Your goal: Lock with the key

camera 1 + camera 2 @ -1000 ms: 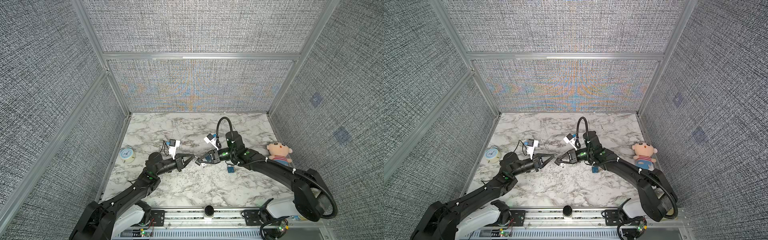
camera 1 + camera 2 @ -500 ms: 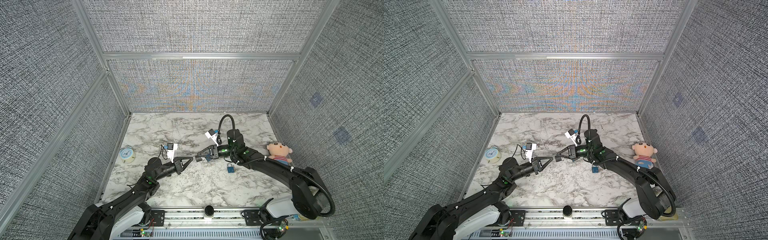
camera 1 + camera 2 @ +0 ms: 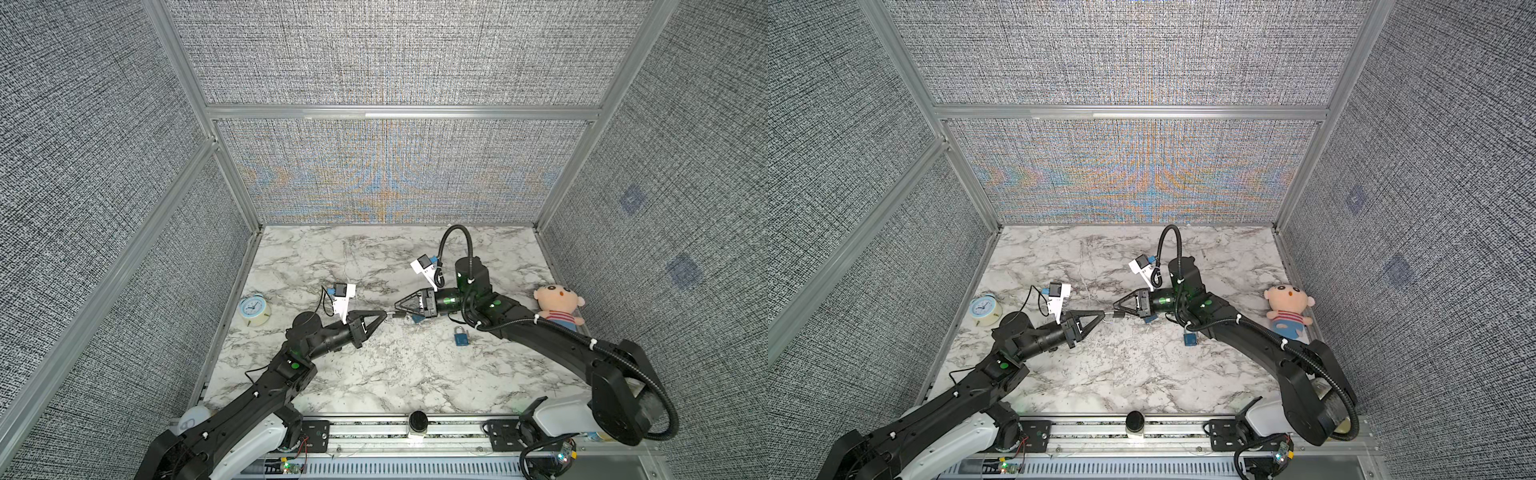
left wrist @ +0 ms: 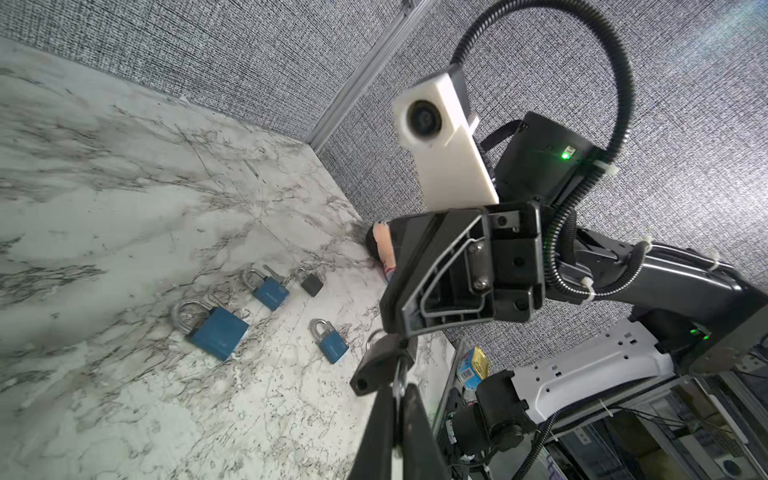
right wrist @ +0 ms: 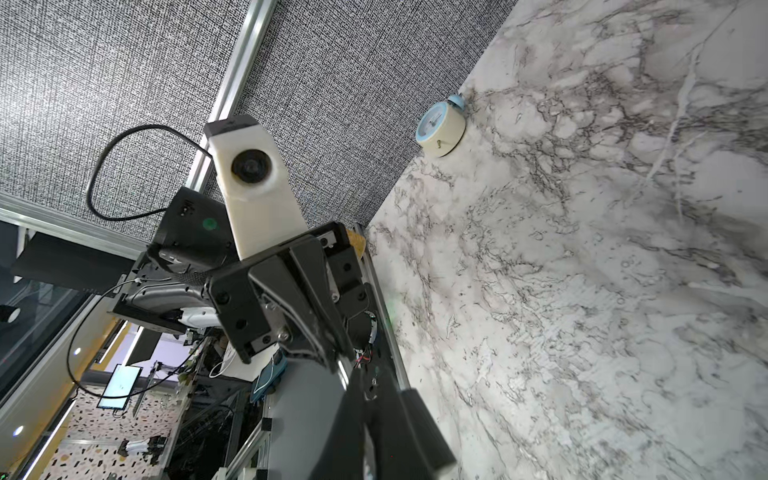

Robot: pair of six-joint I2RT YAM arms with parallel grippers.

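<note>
Jaws on my left gripper point(image 3: 383, 319) are clamping shut on the metal shackle point(image 4: 399, 376) of the small black padlock point(image 4: 376, 365), holding it clear above the table point(image 3: 374, 374) so that its far end is facing my right gripper point(image 3: 397, 314). That end, where a key ring point(image 4: 368, 337) is showing and the key, I judge, is sitting, is lying at my right fingertips. Whether those jaws are gripping, I cannot tell. Both arms are reaching well above the table toward the middle, forearms nearly level, tips meeting nose to nose.
</note>
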